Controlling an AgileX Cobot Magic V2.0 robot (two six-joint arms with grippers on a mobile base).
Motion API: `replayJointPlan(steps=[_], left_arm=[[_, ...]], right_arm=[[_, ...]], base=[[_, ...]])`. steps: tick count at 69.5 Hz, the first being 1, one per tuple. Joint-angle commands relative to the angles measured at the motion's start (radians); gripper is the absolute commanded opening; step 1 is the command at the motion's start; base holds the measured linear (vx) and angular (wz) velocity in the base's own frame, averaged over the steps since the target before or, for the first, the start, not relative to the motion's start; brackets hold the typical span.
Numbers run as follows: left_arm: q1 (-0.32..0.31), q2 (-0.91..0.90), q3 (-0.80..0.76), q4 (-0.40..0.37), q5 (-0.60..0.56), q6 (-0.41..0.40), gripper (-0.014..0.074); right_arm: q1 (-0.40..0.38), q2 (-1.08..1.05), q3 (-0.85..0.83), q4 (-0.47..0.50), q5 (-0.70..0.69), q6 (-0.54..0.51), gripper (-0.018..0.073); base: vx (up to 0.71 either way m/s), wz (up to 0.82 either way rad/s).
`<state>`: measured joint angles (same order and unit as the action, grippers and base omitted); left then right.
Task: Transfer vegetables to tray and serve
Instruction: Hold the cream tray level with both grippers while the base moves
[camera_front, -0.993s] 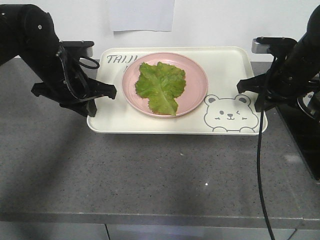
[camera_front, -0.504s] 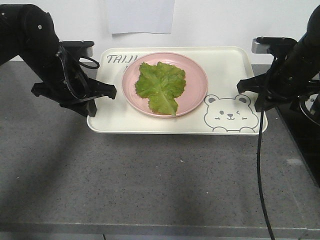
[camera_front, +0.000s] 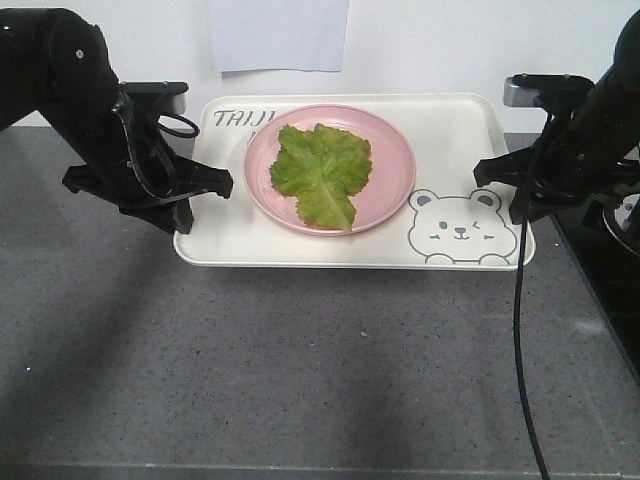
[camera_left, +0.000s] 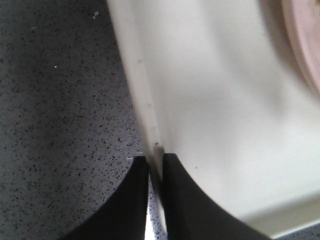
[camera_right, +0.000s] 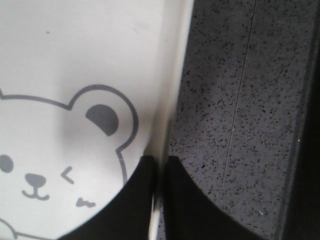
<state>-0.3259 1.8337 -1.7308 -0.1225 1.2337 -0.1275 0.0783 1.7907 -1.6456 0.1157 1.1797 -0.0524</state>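
A crinkled green lettuce leaf, the vegetables (camera_front: 322, 172), lies on a round pink plate (camera_front: 395, 165) that stands on the cream tray (camera_front: 460, 130) with the bear face and "TAIJI" lettering. My left gripper (camera_front: 193, 197) is shut on the tray's left rim. In the left wrist view its jaws (camera_left: 155, 159) pinch that rim (camera_left: 145, 100), with the plate's edge (camera_left: 306, 45) at the upper right. My right gripper (camera_front: 518, 197) is shut on the right rim beside the bear. The right wrist view shows it (camera_right: 160, 159) clamping the rim (camera_right: 172, 75).
The tray is over a dark speckled counter (camera_front: 300, 360), near its back. A white sheet of paper (camera_front: 278, 35) hangs on the wall behind. A black cable (camera_front: 520, 330) drops from the right arm, and dark equipment (camera_front: 610, 270) stands at the right edge.
The counter's front edge and the wall paper have slid down in the view, while the tray, the plate and both arms keep their places in the picture. Both grips are unchanged.
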Motion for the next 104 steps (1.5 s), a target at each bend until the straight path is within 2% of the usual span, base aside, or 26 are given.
replayJointPlan(steps=[1,104], left_arm=[[-0.016,-0.062,-0.036,-0.09,-0.055,0.026,-0.0006],[-0.016,-0.062,-0.036,-0.09,-0.055,0.026,-0.0006]], right_arm=[[0.011,-0.056,-0.032,0.074,-0.057,-0.031,-0.0007],[0.011,-0.056,-0.032,0.074,-0.057,-0.031,-0.0007]], base=[[0.04,-0.01],[0.03,-0.01]])
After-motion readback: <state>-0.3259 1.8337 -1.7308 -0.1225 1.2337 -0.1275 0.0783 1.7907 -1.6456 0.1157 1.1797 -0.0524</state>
